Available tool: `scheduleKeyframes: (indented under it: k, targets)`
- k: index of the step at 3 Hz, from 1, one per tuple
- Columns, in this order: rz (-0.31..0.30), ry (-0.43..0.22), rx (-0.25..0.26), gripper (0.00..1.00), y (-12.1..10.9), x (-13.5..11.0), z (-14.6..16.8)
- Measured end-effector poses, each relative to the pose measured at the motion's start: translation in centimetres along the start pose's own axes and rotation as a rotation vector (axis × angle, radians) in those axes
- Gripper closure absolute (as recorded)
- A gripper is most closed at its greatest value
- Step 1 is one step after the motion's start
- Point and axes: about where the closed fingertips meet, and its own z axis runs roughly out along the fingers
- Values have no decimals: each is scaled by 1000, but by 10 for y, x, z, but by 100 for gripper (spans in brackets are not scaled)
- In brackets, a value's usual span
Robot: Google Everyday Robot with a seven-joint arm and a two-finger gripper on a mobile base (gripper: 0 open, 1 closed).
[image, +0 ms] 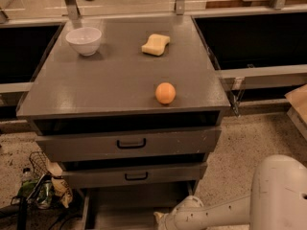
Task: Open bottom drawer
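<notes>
Standing centre-frame is a grey square-topped cabinet desk, sitting on a speckled stone floor and carrying three small items on its top.

Reaching in from the lower right is the white rounded robot arm, its forearm running leftward along the bottom edge.

- Tall scuffed grey top drawer front is showing a dark gap above it and is wearing the widest black loop handle.
- Mid-sized grey middle drawer front is sitting just below, also with a dark gap over it, and is carrying a smaller black handle.
- The bottom drawer, lowest of the three, is lying pulled out toward the camera. Its flat grey inner floor and left side wall are showing beneath the middle front; its own front is running off the lower edge.
- Loose clutter of a wire basket and crumpled bags is lying on the floor to the left of the cabinet.
- White round ceramic bowl is resting at the desk's rear left.
- Pale yellow wavy sponge is lying at rear centre, well apart from the bowl.
- Small round orange fruit is sitting near the front edge, right of centre.
- The gripper is hanging low over the right part of the open bottom drawer, at the bottom edge; whether it is released or clenched cannot be told.
</notes>
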Motion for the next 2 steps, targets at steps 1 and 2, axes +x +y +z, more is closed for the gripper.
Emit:
scheduleKeyframes:
  k: [1, 2]
  targets:
    - [-1, 0, -38, 0, 8, 0, 25]
    - [-2, 1, -38, 0, 8, 0, 26]
